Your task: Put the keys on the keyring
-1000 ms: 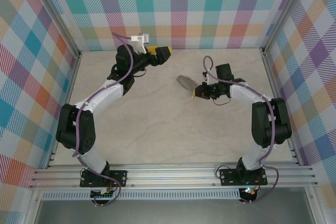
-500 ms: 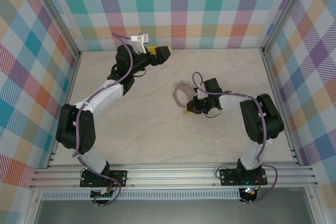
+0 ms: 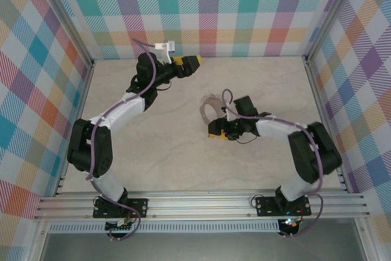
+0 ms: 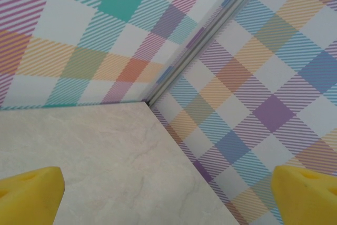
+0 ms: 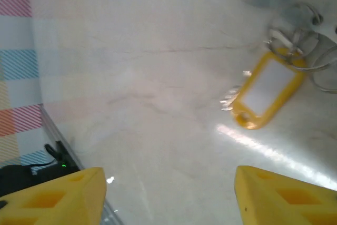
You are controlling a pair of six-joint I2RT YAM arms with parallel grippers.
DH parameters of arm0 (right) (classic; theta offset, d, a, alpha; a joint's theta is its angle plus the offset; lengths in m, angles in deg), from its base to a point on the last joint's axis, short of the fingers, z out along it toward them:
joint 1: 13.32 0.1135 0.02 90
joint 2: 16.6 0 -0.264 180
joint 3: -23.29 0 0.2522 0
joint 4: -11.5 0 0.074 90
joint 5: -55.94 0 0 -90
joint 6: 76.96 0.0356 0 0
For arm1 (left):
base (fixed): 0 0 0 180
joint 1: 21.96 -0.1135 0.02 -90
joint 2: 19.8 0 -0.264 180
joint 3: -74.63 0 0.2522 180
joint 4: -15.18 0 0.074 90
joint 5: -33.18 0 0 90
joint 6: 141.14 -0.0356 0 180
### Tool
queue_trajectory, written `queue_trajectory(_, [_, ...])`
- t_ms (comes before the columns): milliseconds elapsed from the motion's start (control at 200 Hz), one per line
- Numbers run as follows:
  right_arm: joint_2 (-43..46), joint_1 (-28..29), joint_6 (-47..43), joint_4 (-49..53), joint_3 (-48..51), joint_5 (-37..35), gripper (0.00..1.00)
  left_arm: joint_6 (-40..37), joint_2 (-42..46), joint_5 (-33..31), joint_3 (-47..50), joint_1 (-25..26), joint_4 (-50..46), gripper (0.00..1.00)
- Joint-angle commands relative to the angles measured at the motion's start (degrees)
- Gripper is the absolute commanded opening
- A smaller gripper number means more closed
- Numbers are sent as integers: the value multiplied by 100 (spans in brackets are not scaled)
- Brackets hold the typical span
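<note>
My left claw (image 4: 168, 199) stands wide open. Its two yellow wedge-shaped fingertips (image 4: 29, 196) occupy the lower left and lower right of the view, well apart. Between and beyond them lies the pale beige marbled table (image 4: 100, 146). The table runs to one of its corners, where a silvery metal corner rail (image 4: 210, 30) rises from it. Two multicoloured plaid walls (image 4: 79, 35) meet at that rail, one along each table edge adjoining the corner.
</note>
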Motion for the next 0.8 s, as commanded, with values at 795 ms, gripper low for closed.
queue_trajectory(795, [3510, -1083, -999, -323, 918, -6096, 100, -3159, 4236, -4077, 3393, -268, -1961, 100])
